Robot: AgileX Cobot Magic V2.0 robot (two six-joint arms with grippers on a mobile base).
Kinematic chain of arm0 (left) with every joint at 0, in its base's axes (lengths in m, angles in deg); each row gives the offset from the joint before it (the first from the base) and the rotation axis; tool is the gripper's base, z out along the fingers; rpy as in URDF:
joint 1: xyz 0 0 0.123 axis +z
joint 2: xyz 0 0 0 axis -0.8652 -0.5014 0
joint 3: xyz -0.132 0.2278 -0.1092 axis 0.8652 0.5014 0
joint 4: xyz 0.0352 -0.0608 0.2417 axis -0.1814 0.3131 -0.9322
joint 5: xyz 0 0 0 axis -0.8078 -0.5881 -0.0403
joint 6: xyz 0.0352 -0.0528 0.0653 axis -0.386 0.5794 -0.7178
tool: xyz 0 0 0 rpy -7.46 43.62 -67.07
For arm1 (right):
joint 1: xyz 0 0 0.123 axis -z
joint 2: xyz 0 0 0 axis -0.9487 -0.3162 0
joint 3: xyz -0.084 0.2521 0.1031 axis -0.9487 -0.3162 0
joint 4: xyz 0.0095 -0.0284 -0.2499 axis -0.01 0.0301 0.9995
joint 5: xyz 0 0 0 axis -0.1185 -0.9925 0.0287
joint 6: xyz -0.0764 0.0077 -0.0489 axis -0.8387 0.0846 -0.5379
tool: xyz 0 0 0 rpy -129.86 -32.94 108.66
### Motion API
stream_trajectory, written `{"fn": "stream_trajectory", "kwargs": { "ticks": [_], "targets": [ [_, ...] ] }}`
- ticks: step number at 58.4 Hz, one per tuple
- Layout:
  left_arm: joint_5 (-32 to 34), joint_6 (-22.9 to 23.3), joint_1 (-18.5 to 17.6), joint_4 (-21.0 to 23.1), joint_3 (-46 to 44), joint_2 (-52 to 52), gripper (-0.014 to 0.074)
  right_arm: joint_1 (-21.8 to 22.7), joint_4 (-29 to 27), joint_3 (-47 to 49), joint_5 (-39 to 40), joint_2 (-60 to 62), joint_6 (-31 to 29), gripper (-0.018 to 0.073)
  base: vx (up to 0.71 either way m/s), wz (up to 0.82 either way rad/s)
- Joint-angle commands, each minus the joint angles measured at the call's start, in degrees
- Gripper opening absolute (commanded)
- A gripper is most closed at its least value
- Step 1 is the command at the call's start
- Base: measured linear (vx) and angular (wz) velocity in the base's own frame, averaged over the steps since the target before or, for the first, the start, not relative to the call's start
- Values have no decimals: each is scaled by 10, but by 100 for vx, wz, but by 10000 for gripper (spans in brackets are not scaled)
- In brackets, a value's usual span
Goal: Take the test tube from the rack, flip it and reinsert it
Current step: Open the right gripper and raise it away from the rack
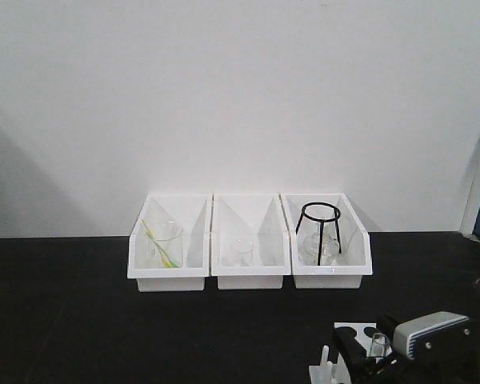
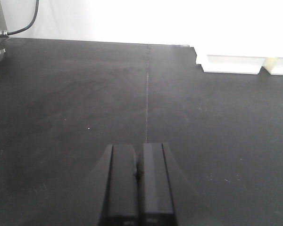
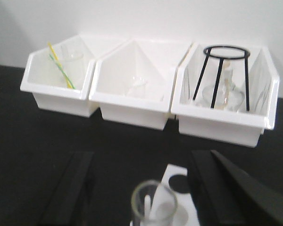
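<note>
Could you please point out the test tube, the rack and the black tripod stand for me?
Test tube [image 3: 154, 203]: right wrist view, on its open rim.
Rack [image 1: 353, 330]: front view, on its white top plate.
Tripod stand [image 3: 226, 50]: right wrist view, on its top ring, in the right-hand bin.

The counter [image 1: 80, 320] is showing matte black. Three bins [image 3: 132, 101] are presenting plain white, the wall [image 1: 224, 96] off-white. The tripod stand [image 3: 224, 75] is appearing black. Yellow-green stirrers [image 3: 60, 68], possibly striped, are sitting in clear glass. The test tube [image 3: 154, 205] is reading colourless, the rack [image 3: 177, 181] white.
</note>
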Motion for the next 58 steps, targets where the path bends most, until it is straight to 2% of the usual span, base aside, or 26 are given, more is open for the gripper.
{"fn": "stream_trajectory", "kwargs": {
  "ticks": [1,11,19,24,33,45,58],
  "targets": [
    [50,0,-4,2,0,6,-6,2,-2,13,5,71,-1,552,0,0],
    [50,0,-4,2,0,6,-6,2,2,15,-130,244,0,538,0,0],
    [50,0,-4,2,0,6,-6,2,2,34,-304,391,0,517,0,0],
    [50,0,-4,2,0,6,-6,2,0,35,-395,457,0,507,0,0],
    [50,0,-4,2,0,6,-6,2,-2,35,-512,551,0,505,0,0],
    [50,0,-4,2,0,6,-6,2,-2,35,-583,618,0,505,0,0],
    [50,0,-4,2,0,6,-6,2,8,33,-558,632,-6,496,0,0]
  ]
}}
